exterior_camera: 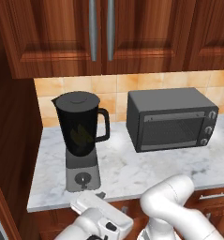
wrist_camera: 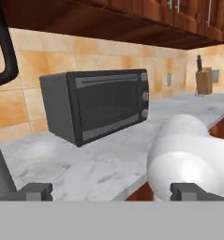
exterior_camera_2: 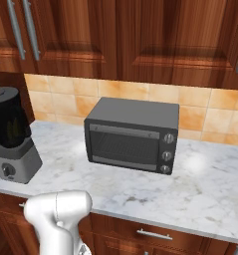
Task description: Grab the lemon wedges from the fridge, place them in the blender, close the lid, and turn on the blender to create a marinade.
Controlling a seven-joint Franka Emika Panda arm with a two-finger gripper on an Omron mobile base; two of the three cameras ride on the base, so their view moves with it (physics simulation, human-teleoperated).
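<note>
Left base view: blender point(exterior_camera: 82, 140), dark translucent jar on a grey square base with round knob, lid point(exterior_camera: 77, 98) on, yellowish lemon wedges point(exterior_camera: 81, 136) dimly inside. It stands on the white marble counter point(exterior_camera: 132, 168), left of the boxy dark grey toaster oven point(exterior_camera: 171, 118). Hand view: gripper point(wrist_camera: 111, 191) fingers wide apart, holding nothing, near the counter edge.

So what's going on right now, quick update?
Fingers open, empty, low by the counter edge. Blender lid on, yellow inside. Toaster oven stands beside it.
</note>
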